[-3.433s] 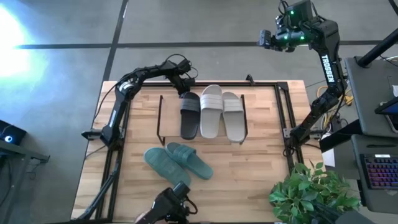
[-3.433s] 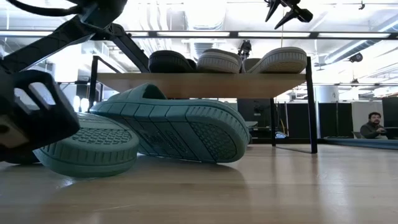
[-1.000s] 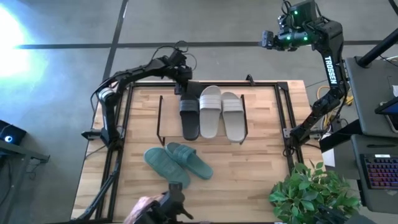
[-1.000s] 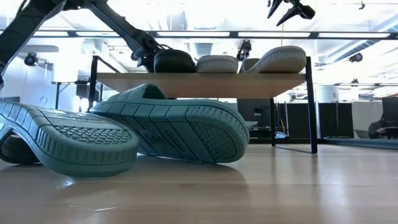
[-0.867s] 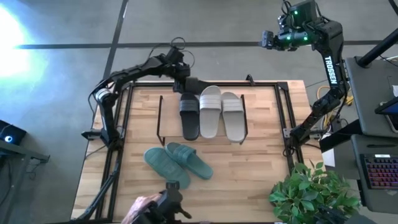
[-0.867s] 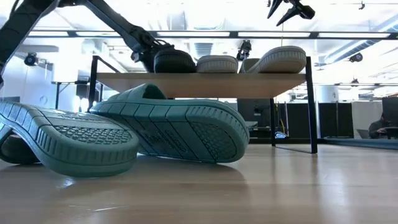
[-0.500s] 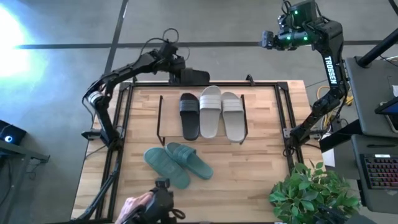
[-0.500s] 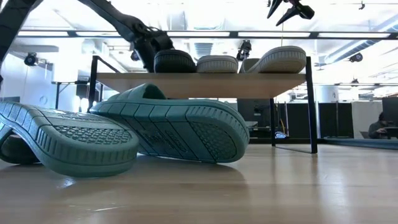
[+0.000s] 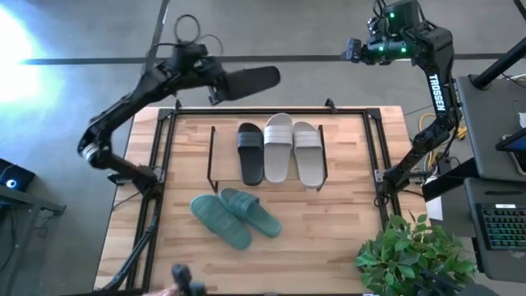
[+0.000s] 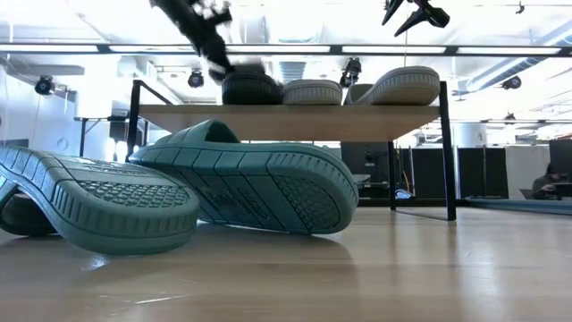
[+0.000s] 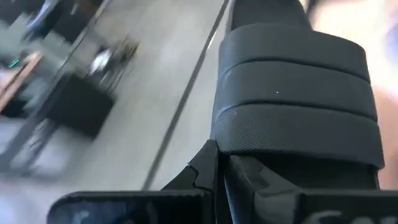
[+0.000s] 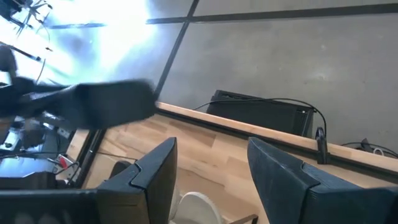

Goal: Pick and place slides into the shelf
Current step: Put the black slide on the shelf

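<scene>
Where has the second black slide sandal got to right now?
In the high view, the second black slide sandal is in the air, held by the left gripper beyond the table's far edge, behind the wooden-topped shelf.

A hard white glare (image 9: 18, 37) burns over the grey floor at one corner of the high view, washing it out. In the low view, ceiling light strips (image 10: 295, 49) blaze behind the shelf (image 10: 290, 112), leaving it backlit and dim. The teal slides (image 10: 250, 183), close to the lens, loom large. Just ahead of the left gripper's closed jaws the black slide (image 11: 295, 102) is sharp, while the room beyond streaks with blur.
</scene>
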